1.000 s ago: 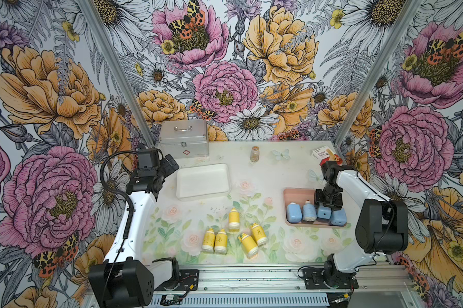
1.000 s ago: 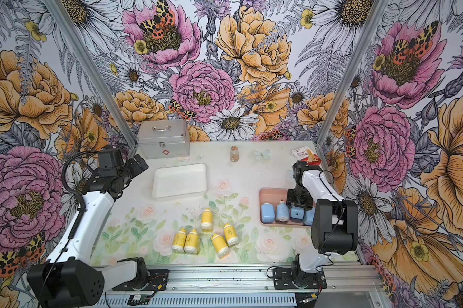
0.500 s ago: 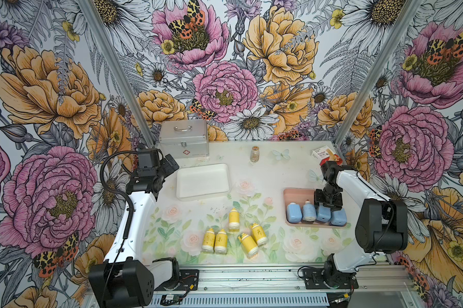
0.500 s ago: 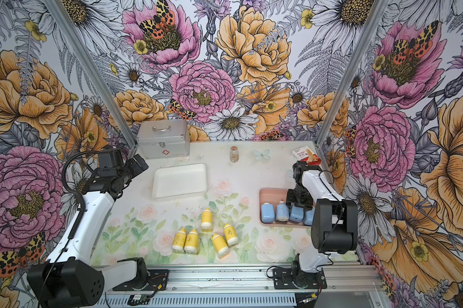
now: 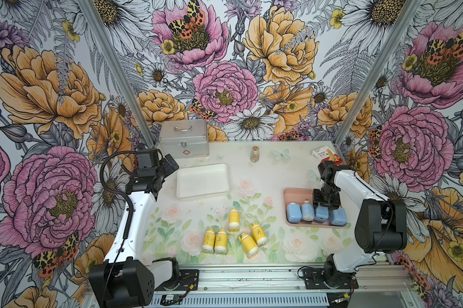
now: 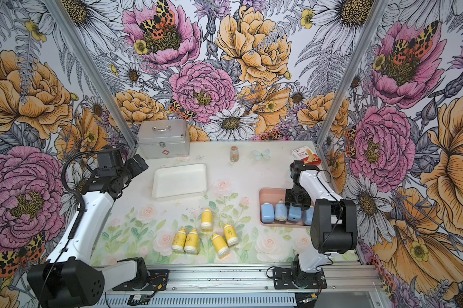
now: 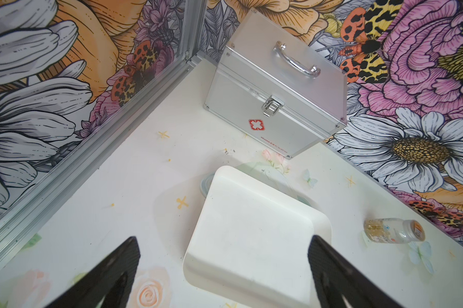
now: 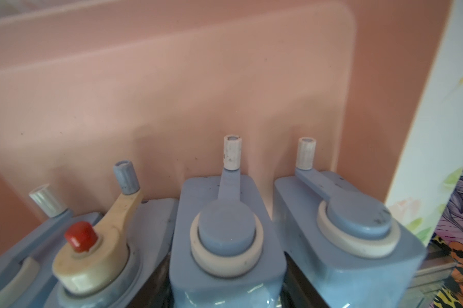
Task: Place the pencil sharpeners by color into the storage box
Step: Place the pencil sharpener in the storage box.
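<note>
Because colors go apart, 5 yellow sharpeners [image 5: 233, 234] lie on the counter [image 5: 265, 170] lower center while 4 blue ones [image 5: 315, 214] sit in the pink tray [image 5: 298, 192] at right. The right gripper [image 5: 327, 206] straddles 1, grip unclear; the left gripper [image 7: 223, 240] is spread.

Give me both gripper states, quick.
Left gripper: open, holding nothing.
Right gripper: jaws flank a blue sharpener in the pink tray; whether it grips cannot be told.

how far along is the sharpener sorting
Done: four blue sharpeners sit in the pink tray. In hand: the right end effector straddles one of them; grip unclear. To do: five yellow sharpeners lie on the table, the white tray is empty, and the left end effector hangs open near it.
</note>
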Available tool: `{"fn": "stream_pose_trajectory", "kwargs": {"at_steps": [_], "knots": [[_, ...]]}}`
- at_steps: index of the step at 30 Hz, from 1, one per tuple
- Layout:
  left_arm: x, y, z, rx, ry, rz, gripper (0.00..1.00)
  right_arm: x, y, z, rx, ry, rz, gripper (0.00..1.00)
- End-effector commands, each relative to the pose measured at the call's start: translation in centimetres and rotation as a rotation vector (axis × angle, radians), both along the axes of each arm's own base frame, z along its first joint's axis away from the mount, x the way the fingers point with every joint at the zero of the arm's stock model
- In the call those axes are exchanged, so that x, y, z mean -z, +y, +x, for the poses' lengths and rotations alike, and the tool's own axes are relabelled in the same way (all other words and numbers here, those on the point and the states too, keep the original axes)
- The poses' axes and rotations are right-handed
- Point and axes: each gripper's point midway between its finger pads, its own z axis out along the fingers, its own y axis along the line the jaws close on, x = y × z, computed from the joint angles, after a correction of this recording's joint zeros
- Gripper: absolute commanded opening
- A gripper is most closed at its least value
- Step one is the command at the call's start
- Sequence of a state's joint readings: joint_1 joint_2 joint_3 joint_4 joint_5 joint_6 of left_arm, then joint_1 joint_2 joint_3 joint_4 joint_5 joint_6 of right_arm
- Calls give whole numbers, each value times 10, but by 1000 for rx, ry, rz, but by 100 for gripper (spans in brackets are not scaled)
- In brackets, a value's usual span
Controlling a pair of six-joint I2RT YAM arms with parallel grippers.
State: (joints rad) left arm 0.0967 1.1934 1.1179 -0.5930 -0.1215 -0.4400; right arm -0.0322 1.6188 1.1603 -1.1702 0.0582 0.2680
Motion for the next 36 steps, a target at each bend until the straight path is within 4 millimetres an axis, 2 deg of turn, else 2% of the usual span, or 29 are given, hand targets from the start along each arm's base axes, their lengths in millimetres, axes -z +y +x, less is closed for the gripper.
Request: {"fn": "stream_pose_trajectory", "kwargs": {"at_steps": [1, 8, 12, 21, 36], "knots": [[-4, 3, 5, -5, -30, -16, 99, -3, 9, 8, -36, -15, 20, 57], [-4, 3, 5, -7, -31, -18, 99, -1, 10, 6, -86, 8, -29, 55], [-4, 3, 5, -5, -32, -19, 99, 0, 2, 1, -109, 57, -110, 54], [-4, 3, 5, -5, -33, -23, 99, -16, -6, 3, -137, 78, -167, 53], [-6, 4, 4, -8, -38, -23, 99, 1, -4, 0, -134, 144, -159, 58]]}}
